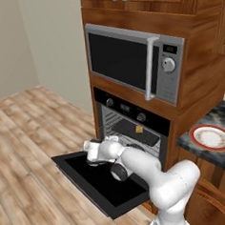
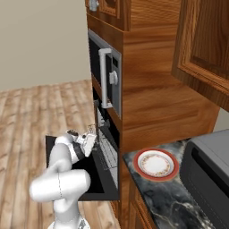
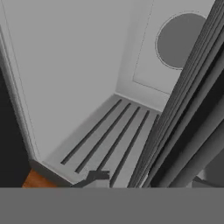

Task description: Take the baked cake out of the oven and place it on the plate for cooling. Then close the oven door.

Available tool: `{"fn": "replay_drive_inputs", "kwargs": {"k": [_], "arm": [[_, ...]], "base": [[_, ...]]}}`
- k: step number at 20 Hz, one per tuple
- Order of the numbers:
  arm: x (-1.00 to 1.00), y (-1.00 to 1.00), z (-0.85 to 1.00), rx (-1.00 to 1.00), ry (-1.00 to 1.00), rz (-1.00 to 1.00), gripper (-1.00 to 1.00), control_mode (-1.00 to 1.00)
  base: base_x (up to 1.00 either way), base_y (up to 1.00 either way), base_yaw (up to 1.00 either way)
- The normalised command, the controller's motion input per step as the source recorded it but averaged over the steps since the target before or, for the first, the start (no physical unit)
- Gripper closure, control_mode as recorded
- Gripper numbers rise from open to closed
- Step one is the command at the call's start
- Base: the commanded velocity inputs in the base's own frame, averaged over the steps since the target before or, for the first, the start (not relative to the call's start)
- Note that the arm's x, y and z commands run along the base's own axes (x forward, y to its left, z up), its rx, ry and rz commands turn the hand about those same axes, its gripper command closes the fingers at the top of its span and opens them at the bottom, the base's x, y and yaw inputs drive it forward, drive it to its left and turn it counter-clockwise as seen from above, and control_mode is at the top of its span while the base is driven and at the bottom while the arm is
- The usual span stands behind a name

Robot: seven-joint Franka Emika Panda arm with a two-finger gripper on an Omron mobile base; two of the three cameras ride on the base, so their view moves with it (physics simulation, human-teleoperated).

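White rounded arm [image 1: 157,175], dark joints

Grey oven [image 3: 78,87] interior; wire rack [image 3: 183,127] bars, seemingly edge-on.

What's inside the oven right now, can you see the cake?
Yes. Inside the oven, the baked cake sits on a dark tray on the wire rack. The arm covers the cavity's lower left; the hand view shows bare grey walls there.

Cake [image 1: 139,129] in oven [image 1: 130,127], plate [image 1: 212,137] right.
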Motion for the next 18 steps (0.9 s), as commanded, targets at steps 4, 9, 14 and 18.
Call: {"fn": "replay_drive_inputs", "kwargs": {"k": [4,9,14,18], "arm": [[-0.66,0.71,-0.29,0.25,0.18,0.15,1.00,-1.00],[-0.61,0.68,-0.25,0.30,0.22,0.15,1.00,-1.00],[-0.61,0.62,-0.28,0.31,0.22,0.15,1.00,-1.00],[-0.65,0.64,-0.30,0.31,0.21,0.15,1.00,-1.00]], "base": [[0.00,0.00,0.00],[0.00,0.00,0.00],[0.00,0.00,0.00],[0.00,0.00,0.00]]}}
